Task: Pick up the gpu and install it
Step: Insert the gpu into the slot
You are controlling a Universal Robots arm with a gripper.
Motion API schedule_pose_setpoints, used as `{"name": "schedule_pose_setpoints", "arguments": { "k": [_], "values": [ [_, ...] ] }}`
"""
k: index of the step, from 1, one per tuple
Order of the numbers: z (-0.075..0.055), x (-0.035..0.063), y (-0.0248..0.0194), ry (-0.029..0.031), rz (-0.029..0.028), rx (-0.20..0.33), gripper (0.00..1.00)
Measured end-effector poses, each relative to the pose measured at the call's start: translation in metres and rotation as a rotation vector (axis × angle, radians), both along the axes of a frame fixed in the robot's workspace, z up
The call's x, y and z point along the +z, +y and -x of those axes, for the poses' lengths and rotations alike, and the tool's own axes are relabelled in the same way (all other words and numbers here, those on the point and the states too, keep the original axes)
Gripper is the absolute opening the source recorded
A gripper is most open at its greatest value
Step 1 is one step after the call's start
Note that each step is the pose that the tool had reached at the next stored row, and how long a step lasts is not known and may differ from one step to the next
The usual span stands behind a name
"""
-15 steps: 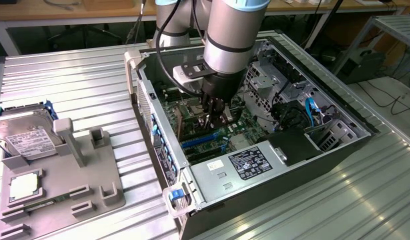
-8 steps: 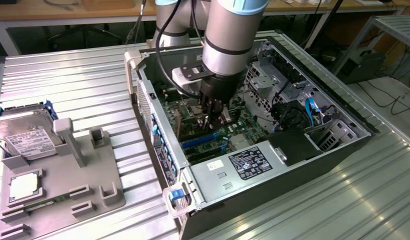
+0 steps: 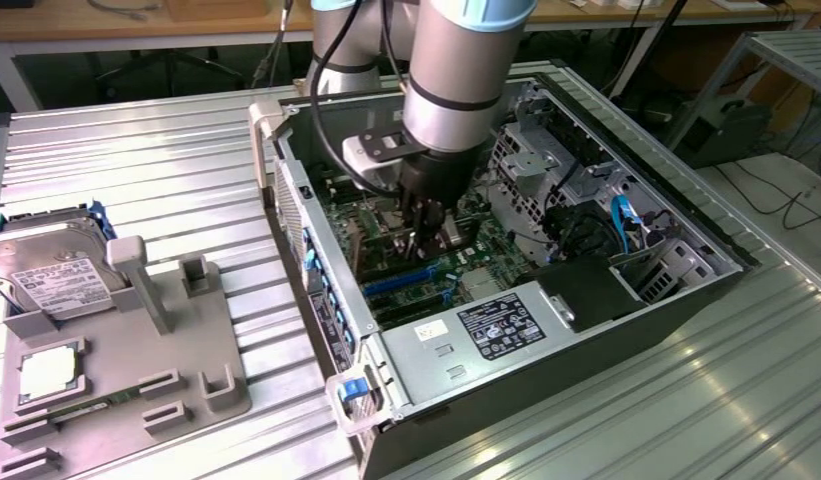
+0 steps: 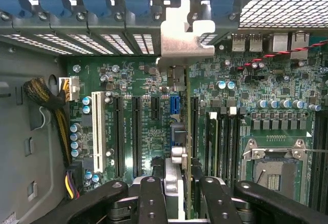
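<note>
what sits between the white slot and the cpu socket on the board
In the wrist view: black expansion slots, a short blue slot, the gpu held edge-on by the gripper, then the memory slots.

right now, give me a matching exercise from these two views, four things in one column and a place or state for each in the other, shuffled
1 gpu
2 hard drive
3 power supply
4 white slot

A in the grey holder outside the case
B empty, on the motherboard
C clamped in the gripper
D silver box with a label, inside the case

Pairs: 1-C, 2-A, 3-D, 4-B
</note>
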State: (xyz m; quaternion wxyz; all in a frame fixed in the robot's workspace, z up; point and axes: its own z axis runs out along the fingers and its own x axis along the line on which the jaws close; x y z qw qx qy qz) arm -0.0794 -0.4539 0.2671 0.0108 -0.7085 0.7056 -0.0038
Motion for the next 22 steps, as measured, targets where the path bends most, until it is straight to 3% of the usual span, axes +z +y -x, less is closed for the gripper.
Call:
{"name": "schedule_pose_setpoints", "arguments": {
  "k": [5,9,22],
  "values": [
    [0.000,-0.0037,-0.0003,-0.0002,0.0000,0.000,0.31],
    [0.003,-0.0063,-0.0002,-0.0076,0.0016,0.000,0.31],
    [0.009,-0.0117,-0.0017,-0.0077,0.0018,0.000,0.31]
  ]
}}
